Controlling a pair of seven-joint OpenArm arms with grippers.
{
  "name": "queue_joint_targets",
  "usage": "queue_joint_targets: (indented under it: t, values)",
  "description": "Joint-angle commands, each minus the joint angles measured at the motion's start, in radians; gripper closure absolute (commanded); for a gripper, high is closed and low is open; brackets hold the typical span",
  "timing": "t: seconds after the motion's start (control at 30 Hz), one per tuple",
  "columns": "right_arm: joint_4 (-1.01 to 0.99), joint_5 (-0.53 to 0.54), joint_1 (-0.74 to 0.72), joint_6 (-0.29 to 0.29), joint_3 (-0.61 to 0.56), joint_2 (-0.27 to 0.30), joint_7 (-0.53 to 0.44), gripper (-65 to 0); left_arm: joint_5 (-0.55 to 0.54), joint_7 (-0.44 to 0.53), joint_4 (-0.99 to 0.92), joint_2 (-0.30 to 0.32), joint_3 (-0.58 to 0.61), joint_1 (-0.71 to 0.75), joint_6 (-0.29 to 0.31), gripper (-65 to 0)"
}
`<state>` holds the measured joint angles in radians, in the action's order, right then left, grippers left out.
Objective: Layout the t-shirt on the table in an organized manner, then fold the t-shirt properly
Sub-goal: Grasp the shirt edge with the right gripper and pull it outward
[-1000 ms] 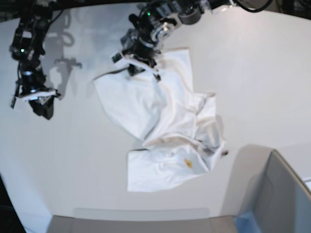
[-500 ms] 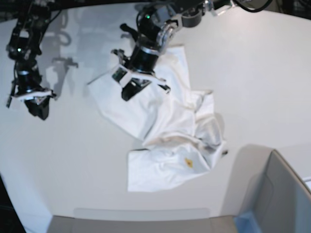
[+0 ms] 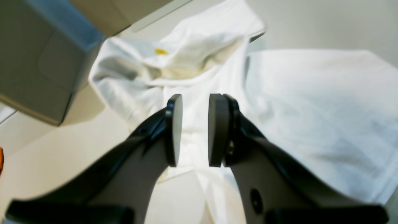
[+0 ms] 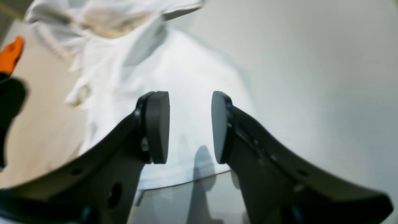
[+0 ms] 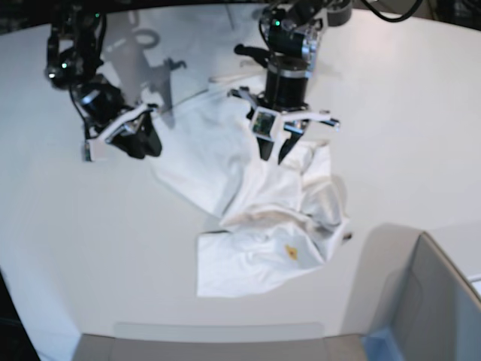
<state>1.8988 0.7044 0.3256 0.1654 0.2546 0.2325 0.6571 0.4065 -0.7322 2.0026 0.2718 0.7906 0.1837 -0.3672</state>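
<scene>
- Base view: the t-shirt (image 5: 255, 203) is lying crumpled near the middle of the tabletop (image 5: 421, 113), with one smooth panel spreading toward 10 o'clock and a bunched heap toward 5 o'clock, where a small yellow bit of print is showing. A grey box (image 5: 440, 301) is sitting at the 4 o'clock corner, close to the heap but apart from it.
- Base view: the left end effector (image 5: 279, 147) is pointing down at a slant over the shirt's upper middle, its arm reaching in from 12 o'clock. The right end effector (image 5: 131, 135) is hanging at 10 o'clock, tilted toward the shirt's smooth panel, just beside its edge.
- Left wrist view: the left end effector (image 3: 192, 130) is showing its pads parted with nothing between them, cloth lying below.
- Right wrist view: the right end effector (image 4: 189, 127) is likewise standing apart and empty, aiming at the flat panel's hem near the tabletop.
- Risk, as I am judging it: a pinch into the bunched folds is likely catching several layers at once, so pulling would be dragging the whole heap instead of spreading it, perhaps toward the box.
</scene>
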Motion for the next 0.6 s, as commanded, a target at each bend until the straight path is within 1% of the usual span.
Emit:
queue_joint_targets:
  t: [0.0, 0.1, 0.17, 0.33, 0.57]
  values:
    - [0.012, 0.002, 0.004, 0.003, -0.002, 0.014, -0.023, -22.9, 0.018, 0.026, 0.019, -0.001, -0.004, -0.002, -0.01, -15.4]
    - [-0.015, -0.016, 0.023, -0.046, -0.036, -0.006, -0.023, -22.9, 0.018, 0.026, 0.019, -0.001, -0.004, 0.0, -0.01, -15.4]
    - [-0.035, -0.041, 0.025, -0.062, -0.048, -0.023, -0.023, -22.9, 0.018, 0.026, 0.019, -0.001, -0.004, 0.006, -0.01, -15.4]
    - [-0.086, -0.11, 0.022, -0.063, -0.062, -0.068, -0.023, -22.9, 0.018, 0.026, 0.019, -0.003, -0.003, 0.004, -0.01, -15.4]
    - [-0.167, -0.116, -0.015, -0.066, -0.064, -0.071, -0.023, -22.9, 0.018, 0.026, 0.019, -0.006, 0.0, 0.004, -0.01, -15.4]
